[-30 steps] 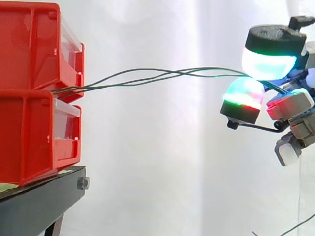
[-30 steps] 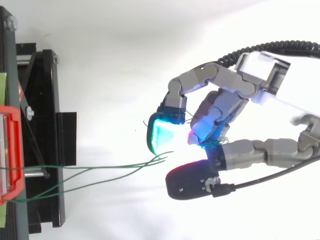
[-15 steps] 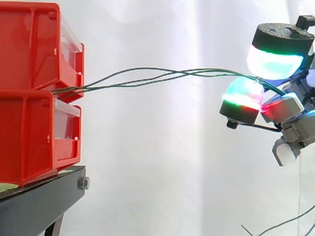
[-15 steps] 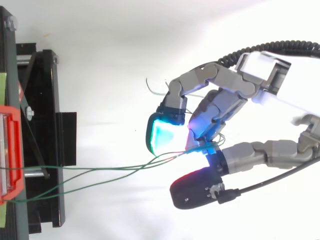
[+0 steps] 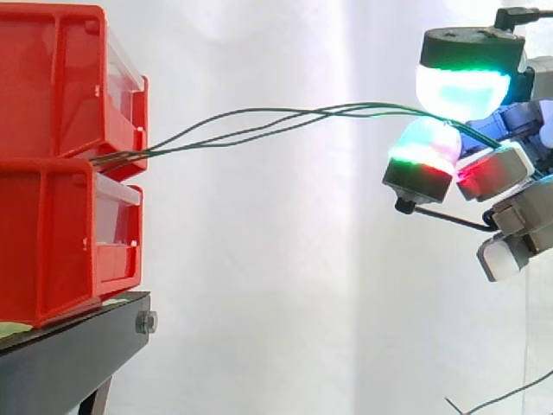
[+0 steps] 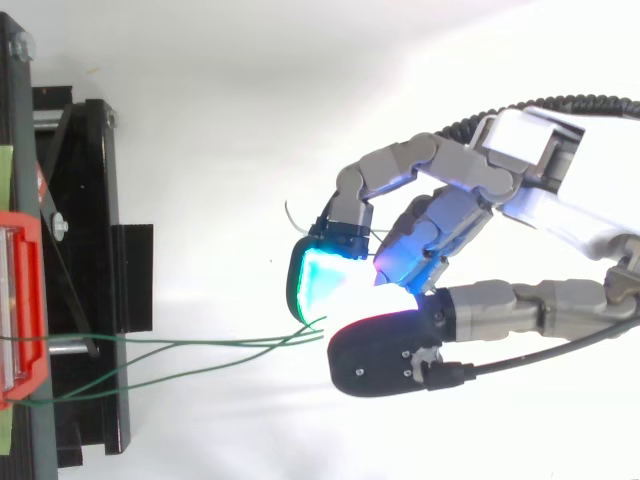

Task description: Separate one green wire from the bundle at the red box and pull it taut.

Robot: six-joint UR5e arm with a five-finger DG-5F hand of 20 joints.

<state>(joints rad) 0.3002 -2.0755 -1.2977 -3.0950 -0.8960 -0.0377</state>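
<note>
Two red bins (image 5: 52,164) are stacked at the left on a black stand (image 5: 69,354). A bundle of thin green wires (image 5: 346,110) leaves the gap between the bins and rises to the right in a shallow arc. My hand (image 5: 497,173) is at the right, level with the upper bin. Its fingers are curled, and the wires pass between an upper glowing pad (image 5: 462,86) and a lower one (image 5: 423,151). From above, the wires (image 6: 230,344) run from the red box (image 6: 20,300) to the hand (image 6: 455,215) and end between a cyan pad (image 6: 315,280) and the thumb (image 6: 385,355).
A loose green wire (image 5: 510,396) lies at the bottom right of the side view. A short stray wire end (image 6: 290,215) curls beside the upper finger. The stand's black frame (image 6: 80,250) lies left of the hand, with open white floor between them.
The hand has risen and lifted the wires into a higher arc. From above, the thumb has closed in toward the cyan pad over the wire ends.
</note>
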